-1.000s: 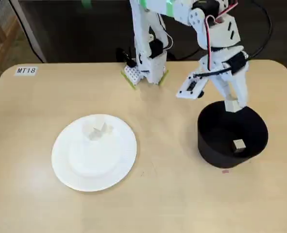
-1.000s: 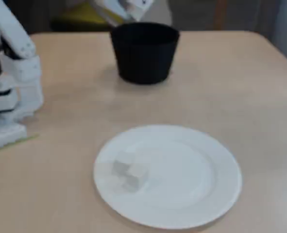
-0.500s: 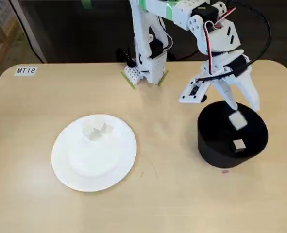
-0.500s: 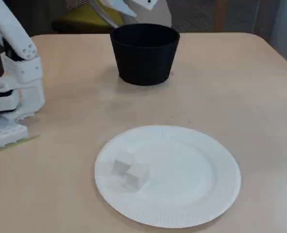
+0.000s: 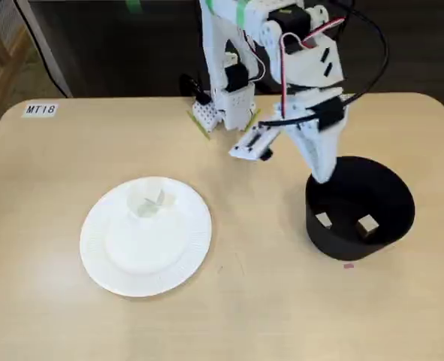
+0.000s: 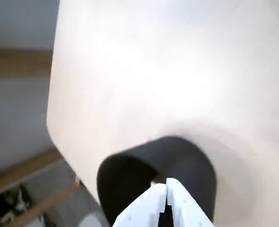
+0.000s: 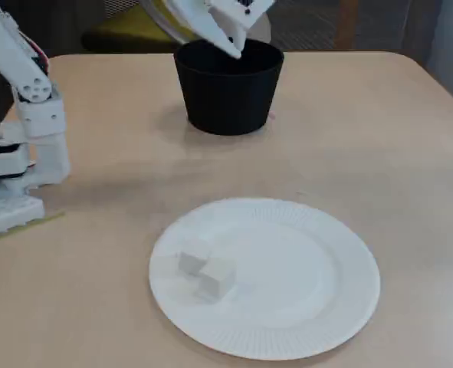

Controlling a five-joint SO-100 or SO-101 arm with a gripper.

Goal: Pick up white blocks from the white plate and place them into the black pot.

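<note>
The black pot (image 5: 342, 244) stands at the right of the table, with two white blocks (image 5: 367, 225) on its floor. My gripper (image 5: 323, 178) hangs over the pot's left rim, its jaws closed with nothing seen between them. In the wrist view the fingers (image 6: 177, 203) meet above the pot (image 6: 191, 165). In the other fixed view the gripper (image 7: 235, 50) is at the pot's (image 7: 228, 96) top. The white plate (image 5: 131, 263) lies at the left and holds a small cluster of white blocks (image 5: 150, 201), which also shows in the other fixed view (image 7: 207, 272) on the plate (image 7: 303, 284).
The arm's white base (image 5: 222, 105) stands at the table's far edge, and at the left in the other fixed view (image 7: 19, 161). A label reading MT18 (image 5: 40, 110) is stuck at the far left corner. A tiny pink mark (image 5: 348, 265) lies by the pot.
</note>
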